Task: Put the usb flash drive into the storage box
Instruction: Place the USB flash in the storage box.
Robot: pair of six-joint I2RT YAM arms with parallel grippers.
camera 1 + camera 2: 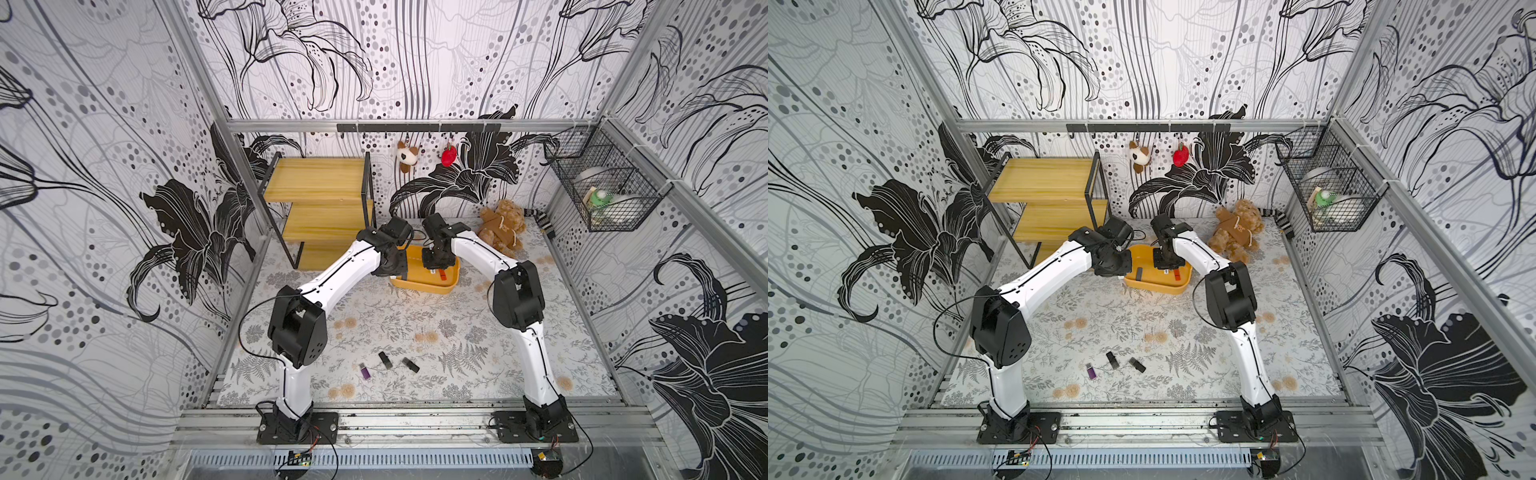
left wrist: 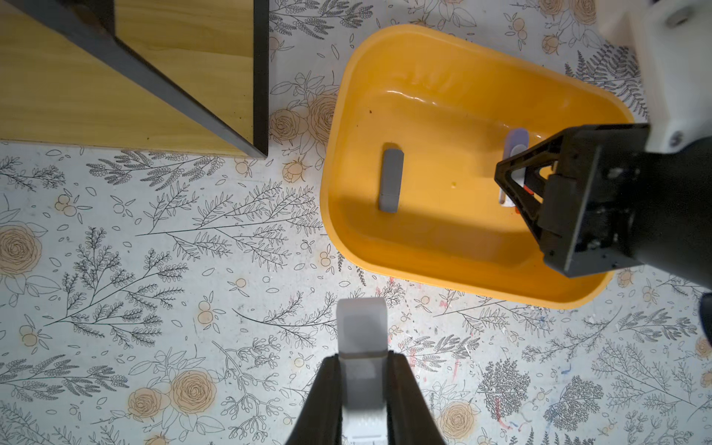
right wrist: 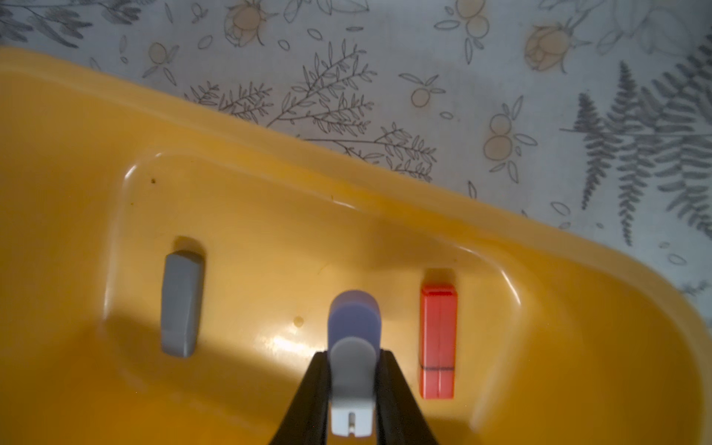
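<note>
- The right gripper [image 3: 353, 354] is pinched on a lavender-and-white flash drive [image 3: 353, 312], with the lavender end sticking out past the fingertips
- It holds this drive inside the outline of the storage box [image 3: 77, 115], low over the box floor; whether the drive touches the floor cannot be told
- Seen from the right wrist, the held drive sits between a grey flash drive [image 3: 182, 304] and a red flash drive [image 3: 439, 343], both lying flat on the box floor and apart from it
- The left gripper [image 2: 364, 360] is clamped on a white flash drive [image 2: 361, 327], its fingers pressing both long sides
- That gripper hangs over the floral table mat [image 2: 154, 269], just beside the box's near wall and outside the rim
- In both top views the yellow-orange box stands toward the back of the table, between the wooden shelf rack [image 1: 320, 208] and the teddy bear [image 1: 503, 226], with both wrists above it
- Near the front edge, between the two arm bases, a purple flash drive [image 1: 365, 371] and two black flash drives [image 1: 385, 360] [image 1: 410, 365] lie on the mat in a loose row, well apart from the box
</note>
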